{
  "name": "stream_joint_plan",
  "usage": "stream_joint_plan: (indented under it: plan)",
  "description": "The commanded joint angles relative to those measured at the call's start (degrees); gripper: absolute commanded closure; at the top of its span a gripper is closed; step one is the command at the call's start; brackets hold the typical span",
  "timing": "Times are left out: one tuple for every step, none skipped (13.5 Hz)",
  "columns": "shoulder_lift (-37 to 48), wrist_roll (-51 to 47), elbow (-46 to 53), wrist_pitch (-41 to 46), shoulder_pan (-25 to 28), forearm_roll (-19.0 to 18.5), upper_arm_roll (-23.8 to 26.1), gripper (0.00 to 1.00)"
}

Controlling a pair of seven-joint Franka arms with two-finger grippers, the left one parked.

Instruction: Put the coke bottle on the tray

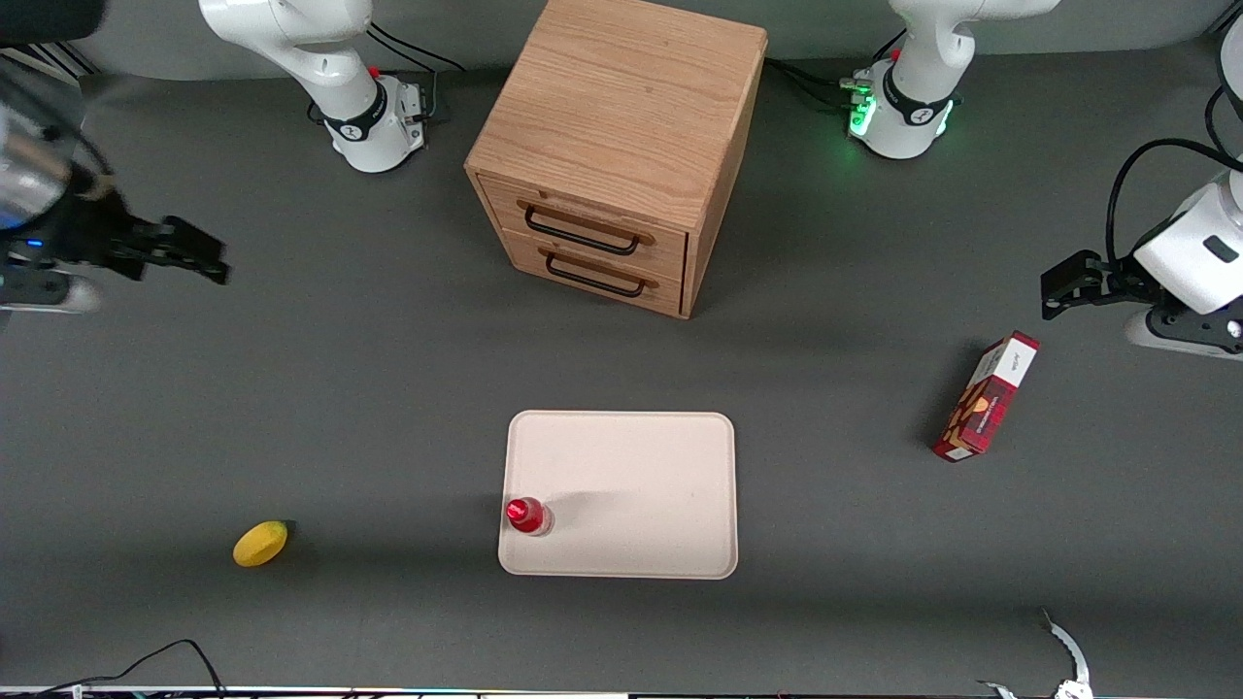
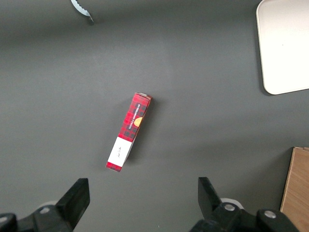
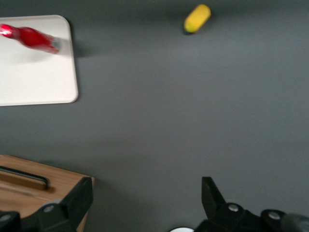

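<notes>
The small red coke bottle (image 1: 528, 515) stands upright on the cream-white tray (image 1: 641, 466), near the tray's corner closest to the front camera on the working arm's side. It also shows in the right wrist view (image 3: 32, 37) on the tray (image 3: 34, 79). My gripper (image 1: 199, 260) hangs high at the working arm's end of the table, well away from the tray. It is open and empty, with only bare table between its fingers (image 3: 145, 193).
A wooden two-drawer cabinet (image 1: 612, 155) stands farther from the front camera than the tray. A yellow lemon (image 1: 260, 543) lies toward the working arm's end. A red rectangular carton (image 1: 986, 396) lies toward the parked arm's end.
</notes>
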State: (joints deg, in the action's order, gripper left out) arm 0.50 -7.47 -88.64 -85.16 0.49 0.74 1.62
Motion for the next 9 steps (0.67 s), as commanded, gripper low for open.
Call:
stream_joint_plan:
  plan:
    - [9.51,3.70,-19.18,-9.65,0.30,1.90,-3.28,0.00]
    - [9.86,3.26,-20.95,-10.89,0.30,1.90,-3.29,0.00]
    - [9.78,3.17,-21.05,-10.99,0.39,1.81,-3.29,0.00]
    - [9.69,3.17,-20.88,-10.99,0.48,1.64,-3.29,0.00]
    - [9.69,2.82,-20.79,-10.91,0.56,1.38,-2.85,0.00]
    - [9.69,1.34,-20.88,-10.90,1.09,1.11,-2.41,0.00]
    - [9.60,-0.24,-20.79,-10.90,1.44,0.94,-2.23,0.00]
    - [9.34,-1.30,-20.79,-11.08,1.53,0.50,-0.93,0.00]
    - [9.17,-2.97,-20.70,-11.25,1.44,-0.29,1.00,0.00]
